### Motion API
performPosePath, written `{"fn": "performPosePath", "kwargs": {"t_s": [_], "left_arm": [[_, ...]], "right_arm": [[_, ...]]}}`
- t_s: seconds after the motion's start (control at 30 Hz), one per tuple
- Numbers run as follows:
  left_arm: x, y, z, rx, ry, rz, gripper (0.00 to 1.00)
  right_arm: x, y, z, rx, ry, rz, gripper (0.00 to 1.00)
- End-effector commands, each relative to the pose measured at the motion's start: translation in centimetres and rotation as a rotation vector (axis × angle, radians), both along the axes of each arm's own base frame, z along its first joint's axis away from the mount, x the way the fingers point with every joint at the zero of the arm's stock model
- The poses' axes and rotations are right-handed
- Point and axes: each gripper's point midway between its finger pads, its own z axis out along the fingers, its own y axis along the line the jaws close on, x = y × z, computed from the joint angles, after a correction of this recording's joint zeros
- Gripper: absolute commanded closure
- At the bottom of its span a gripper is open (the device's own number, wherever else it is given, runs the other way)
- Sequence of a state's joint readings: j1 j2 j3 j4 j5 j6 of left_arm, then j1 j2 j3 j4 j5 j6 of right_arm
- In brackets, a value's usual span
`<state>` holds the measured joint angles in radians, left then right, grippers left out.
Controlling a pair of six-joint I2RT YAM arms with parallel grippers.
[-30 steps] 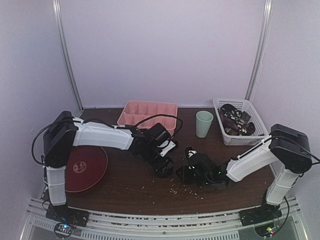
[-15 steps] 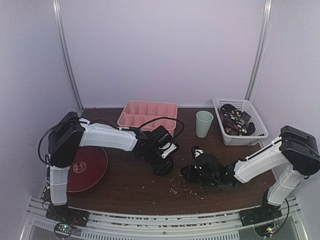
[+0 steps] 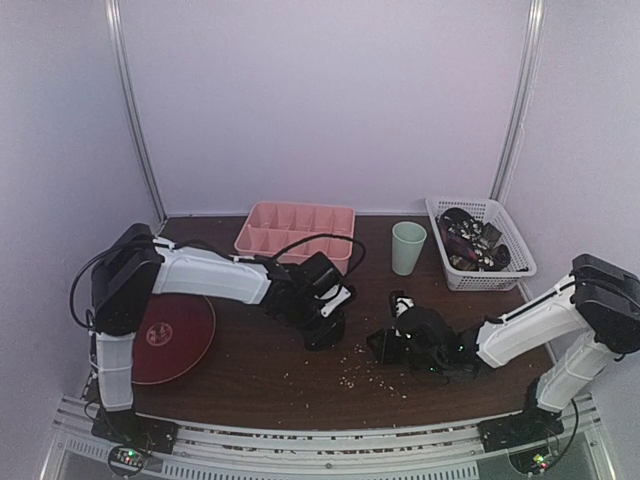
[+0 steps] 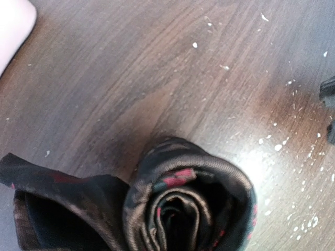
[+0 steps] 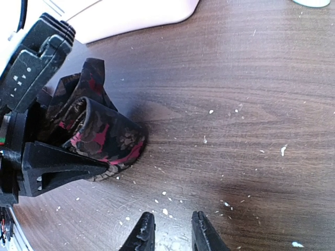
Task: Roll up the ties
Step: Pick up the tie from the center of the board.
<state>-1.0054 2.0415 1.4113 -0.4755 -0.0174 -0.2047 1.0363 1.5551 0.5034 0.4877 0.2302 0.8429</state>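
Quick update from our tie-rolling run: the tie (image 4: 188,206) is a tight coil on the table (image 3: 250,380), in front of the cup (image 3: 408,247) and to its left, with a loose tail flopping out one side. The left gripper (image 3: 323,335) has its fingers closed around the coil, and it's sitting pretty much where it was a second ago. The real change is on the other side. The right gripper (image 5: 171,230) has backed off to the right, so there's now a clear strip of bare wood between it and the coil. Earlier it was almost up against the coil. Its fingers are only a narrow slit apart with nothing in them, and it now sits nearly straight in front of the cup. White crumbs (image 3: 350,378) are still scattered in front of the cup too.
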Motion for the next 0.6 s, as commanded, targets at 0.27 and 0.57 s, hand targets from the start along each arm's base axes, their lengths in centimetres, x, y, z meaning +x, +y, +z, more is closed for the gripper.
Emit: {"fn": "performPosePath", "kwargs": {"t_s": [0.27, 0.57], "left_arm": [[6.7, 3.2, 12.4, -0.12, -0.225, 0.207, 0.79], [19.2, 7.3, 16.7, -0.197, -0.306, 0.44, 0.81]], "right_arm": [[-0.8, -2.5, 2.2, 0.04, -0.02, -0.043, 0.73], [-1.0, -2.7, 3.4, 0.046, -0.028, -0.034, 0.72]]}}
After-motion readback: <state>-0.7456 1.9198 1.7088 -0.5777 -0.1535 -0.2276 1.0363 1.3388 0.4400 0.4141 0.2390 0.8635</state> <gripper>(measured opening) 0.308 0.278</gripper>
